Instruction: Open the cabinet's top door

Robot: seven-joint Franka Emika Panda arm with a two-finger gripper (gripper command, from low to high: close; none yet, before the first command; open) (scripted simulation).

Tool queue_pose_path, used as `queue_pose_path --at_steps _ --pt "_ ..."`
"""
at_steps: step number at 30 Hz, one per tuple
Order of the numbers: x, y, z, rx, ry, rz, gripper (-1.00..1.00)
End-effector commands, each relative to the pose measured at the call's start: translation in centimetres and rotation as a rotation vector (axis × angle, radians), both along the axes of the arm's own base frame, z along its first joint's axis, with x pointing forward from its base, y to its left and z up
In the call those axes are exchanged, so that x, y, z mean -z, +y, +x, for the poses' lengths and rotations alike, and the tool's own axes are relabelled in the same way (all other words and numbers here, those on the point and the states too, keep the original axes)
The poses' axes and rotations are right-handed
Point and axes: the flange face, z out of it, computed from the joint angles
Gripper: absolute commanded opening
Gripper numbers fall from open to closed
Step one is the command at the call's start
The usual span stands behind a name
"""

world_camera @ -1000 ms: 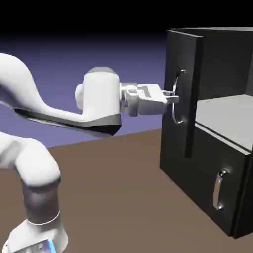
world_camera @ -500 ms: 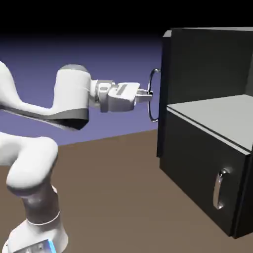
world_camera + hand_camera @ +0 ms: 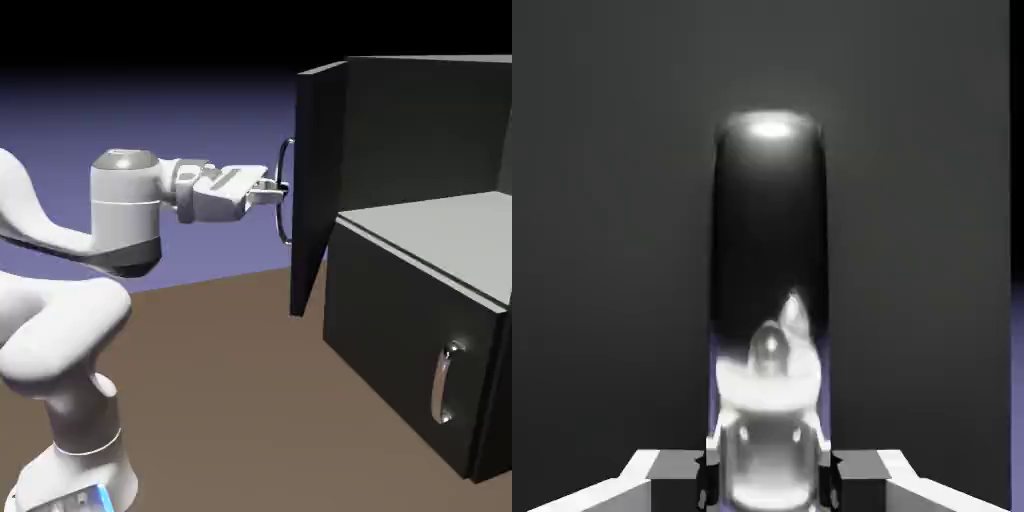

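- Cabinet [image 3: 430,200] stood at the right of the exterior view, a big matte black box resting on the brown table [image 3: 220,380], and it serves as the landmark for everything below.
- Its top door [image 3: 308,190] was swung well out from the cabinet's front, hinged on the side away from the camera, so the door showed mostly edge-on at the cabinet's left.
- Behind the door the upper space was open, with a grey shelf [image 3: 440,230] lying across the cabinet's inside above the lower panel.
- The lower panel [image 3: 410,350] sat flush in the cabinet's front, its small chrome handle [image 3: 445,385] untouched.
- The gripper [image 3: 276,189] reached in level from the cabinet's left, its jaws pinched tight around the door's long chrome handle [image 3: 285,190].
- In the hand view that handle [image 3: 770,330] rose as a dark shiny bar from between the fingertips [image 3: 707,470], filling the gap, with the door's black face [image 3: 612,250] behind it.
- The white arm [image 3: 60,300] curved up from the lower left, well apart from the cabinet.
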Motion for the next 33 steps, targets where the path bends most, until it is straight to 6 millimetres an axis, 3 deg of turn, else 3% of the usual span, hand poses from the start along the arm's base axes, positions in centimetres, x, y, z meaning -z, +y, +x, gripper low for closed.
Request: queue_pose_path --at_steps 1,12,17,30,33 --pt "0.0 0.3 -0.2 0.007 0.002 -0.002 -1.00" --pt "0.0 5.0 -3.2 0.123 0.005 -0.001 -1.00" --pt "0.0 6.2 -3.8 0.151 0.004 -0.001 -1.00" --pt "0.0 15.1 -7.5 0.351 0.004 -0.001 -1.00" --pt "0.0 18.2 -8.2 0.417 0.004 -0.001 -1.00"
